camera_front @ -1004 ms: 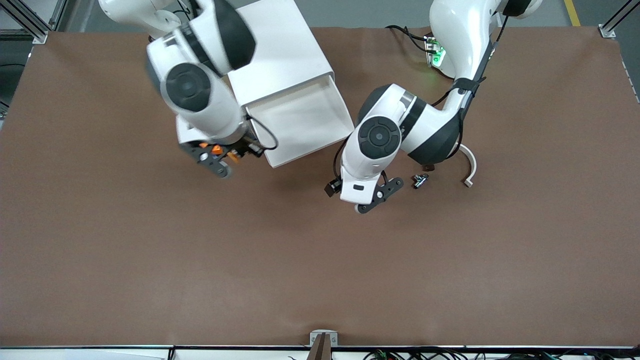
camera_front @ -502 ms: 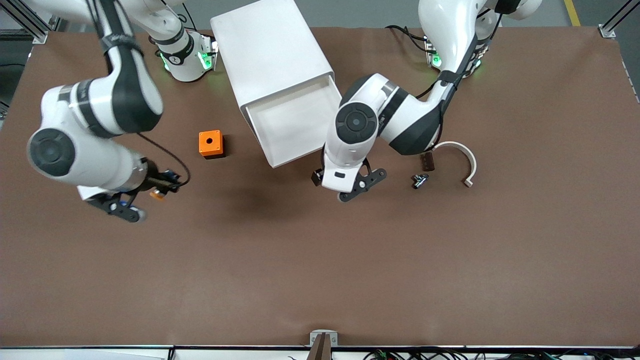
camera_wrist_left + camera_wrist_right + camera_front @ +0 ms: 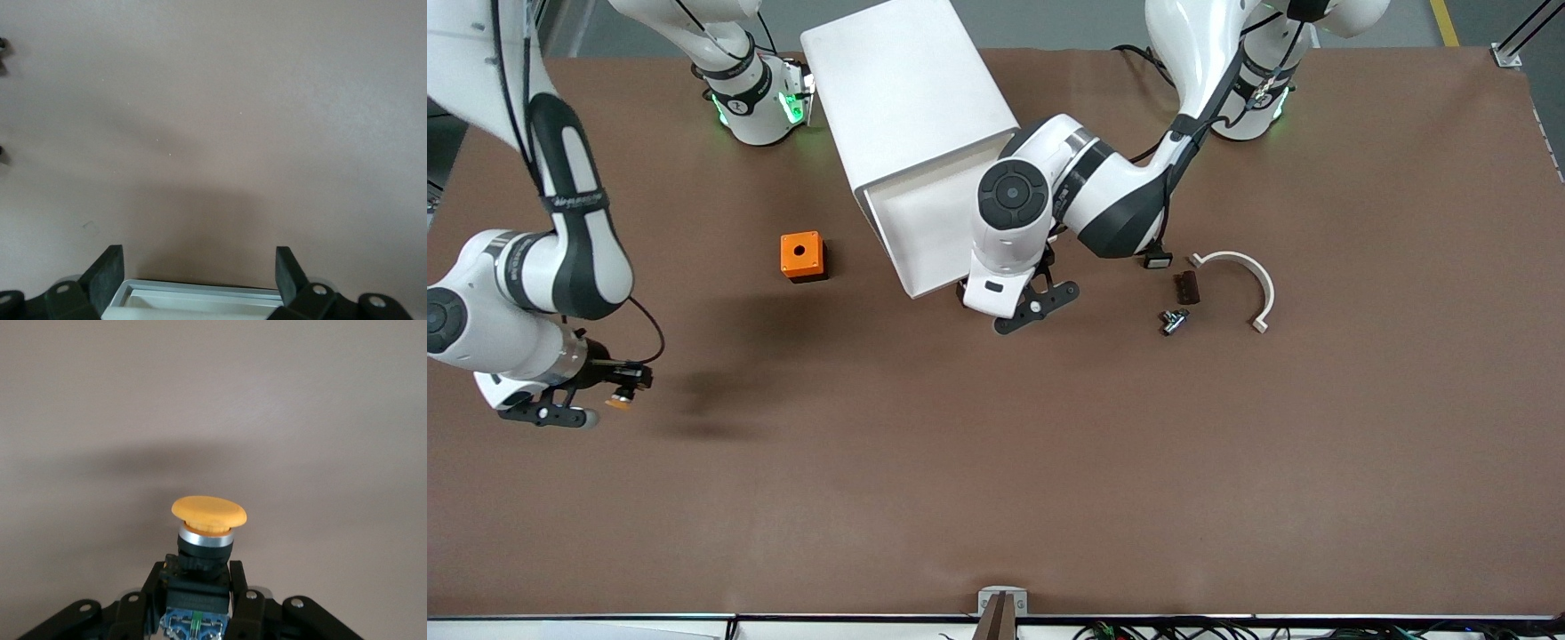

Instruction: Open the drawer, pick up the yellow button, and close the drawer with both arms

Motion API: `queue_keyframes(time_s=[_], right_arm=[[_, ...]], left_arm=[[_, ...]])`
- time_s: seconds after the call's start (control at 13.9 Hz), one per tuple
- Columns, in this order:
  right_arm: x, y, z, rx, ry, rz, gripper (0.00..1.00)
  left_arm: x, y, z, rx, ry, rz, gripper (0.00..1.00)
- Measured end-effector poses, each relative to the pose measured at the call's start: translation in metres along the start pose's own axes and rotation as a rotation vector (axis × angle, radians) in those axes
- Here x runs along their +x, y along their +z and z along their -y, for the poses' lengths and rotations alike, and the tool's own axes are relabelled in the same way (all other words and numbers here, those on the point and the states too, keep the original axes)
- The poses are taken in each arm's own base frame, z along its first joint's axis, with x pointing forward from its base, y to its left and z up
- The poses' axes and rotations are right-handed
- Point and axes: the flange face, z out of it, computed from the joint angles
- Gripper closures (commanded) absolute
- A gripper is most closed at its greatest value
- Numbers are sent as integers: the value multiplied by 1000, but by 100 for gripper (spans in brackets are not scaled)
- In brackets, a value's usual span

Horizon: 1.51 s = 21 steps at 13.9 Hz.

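Button (image 3: 209,520) is clamped by its dark body in the right end effector (image 3: 609,391), orange cap pointing out past the fingertips, over bare bench (image 3: 996,462) at lower left of the front view. Drawer (image 3: 925,227) at top centre stands open, nothing visible inside. Left end effector (image 3: 1021,307) is the nearer one: fingers spread wide, empty, straddling the drawer's front edge.
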Motion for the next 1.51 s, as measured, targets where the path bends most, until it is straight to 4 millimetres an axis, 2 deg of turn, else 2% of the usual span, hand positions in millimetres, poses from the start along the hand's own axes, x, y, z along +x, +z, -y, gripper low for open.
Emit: queue_keyframes(time_s=[0.07,0.22,0.65,0.79,0.86,0.93,1.0,1.08,1.15,1.51], right_arm=[[0,17,-21,-3,-25,-6,100],[-1,41,-38,-5,-45,0,100],[2,71,-25,10,-78,34,98],[4,72,-21,13,-83,34,92],[4,73,-19,15,-85,34,86],[4,74,-18,16,-87,35,70],[4,75,-17,17,-88,37,38],[4,75,-17,18,-89,38,15],[5,75,-16,19,-90,37,1],[10,68,-14,18,-93,22,0]], left_arm=[[-6,2,-2,2,9,-3,0],[-19,4,-6,7,30,-8,0],[-51,8,-15,13,76,-11,0],[-65,11,-18,18,96,-10,0],[-74,13,-20,22,104,-9,0],[-81,14,-21,27,110,-9,0],[-87,15,-22,30,110,-4,0],[-91,16,-22,33,109,8,0],[-94,17,-22,37,110,21,0],[-118,23,-22,61,122,84,0]])
